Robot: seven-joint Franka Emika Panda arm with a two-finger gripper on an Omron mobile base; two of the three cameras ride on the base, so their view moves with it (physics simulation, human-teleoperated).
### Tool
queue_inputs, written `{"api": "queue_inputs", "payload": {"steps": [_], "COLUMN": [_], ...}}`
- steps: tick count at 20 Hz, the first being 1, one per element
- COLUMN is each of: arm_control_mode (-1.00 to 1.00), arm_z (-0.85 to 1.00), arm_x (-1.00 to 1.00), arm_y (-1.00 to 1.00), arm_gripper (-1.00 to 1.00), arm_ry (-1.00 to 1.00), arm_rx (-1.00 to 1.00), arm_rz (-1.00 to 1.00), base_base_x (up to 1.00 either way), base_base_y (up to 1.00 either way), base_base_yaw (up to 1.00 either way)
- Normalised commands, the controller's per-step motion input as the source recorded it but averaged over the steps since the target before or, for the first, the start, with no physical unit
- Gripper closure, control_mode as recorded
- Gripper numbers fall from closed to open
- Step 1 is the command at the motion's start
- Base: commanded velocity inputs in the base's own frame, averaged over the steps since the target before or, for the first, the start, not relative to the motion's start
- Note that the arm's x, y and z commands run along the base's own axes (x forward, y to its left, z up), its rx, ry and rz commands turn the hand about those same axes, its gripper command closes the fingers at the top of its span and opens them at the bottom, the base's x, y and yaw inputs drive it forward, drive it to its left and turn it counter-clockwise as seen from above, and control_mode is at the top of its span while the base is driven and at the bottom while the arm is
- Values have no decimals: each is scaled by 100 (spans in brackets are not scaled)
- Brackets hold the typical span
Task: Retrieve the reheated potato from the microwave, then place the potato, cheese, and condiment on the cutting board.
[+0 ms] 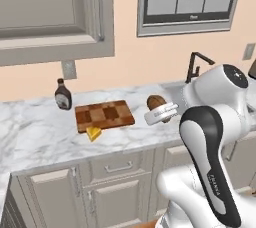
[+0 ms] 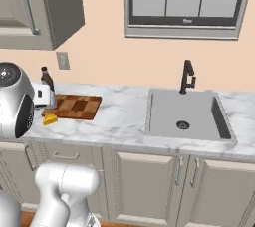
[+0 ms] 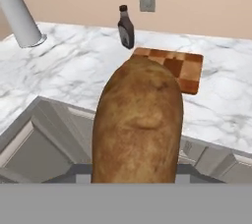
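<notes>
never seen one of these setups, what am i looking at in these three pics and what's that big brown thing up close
This is a rendered kitchen with a white robot arm on a mobile base. Two pictures come from cameras on the base, behind the arm to its left and right, looking down at a marble counter. The third comes from a camera on the hand, looking along the gripper.

The big brown thing is a rough-skinned brown potato, held in the gripper and looming large because the camera sits right behind it. In the left base view it is the small brown lump at the arm's tip, near the sink.

On the counter lie a checkered wooden cutting board, a yellow cheese wedge at its front edge, and a dark brown condiment bottle standing behind the board's left end.
</notes>
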Motion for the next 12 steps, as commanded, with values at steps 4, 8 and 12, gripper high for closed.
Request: {"api": "queue_inputs", "payload": {"steps": [4, 8, 12], "arm_control_mode": [100, 100, 100], "arm_z": [0, 0, 0], "arm_x": [0, 0, 0], "arm_y": [0, 0, 0], "arm_gripper": [100, 100, 100], "arm_ry": [0, 0, 0], "arm_rx": [0, 0, 0], "arm_rz": [0, 0, 0], "base_base_x": [23, 28, 60], "base_base_y": [65, 60, 22], "base_base_yaw": [-22, -11, 5]}}
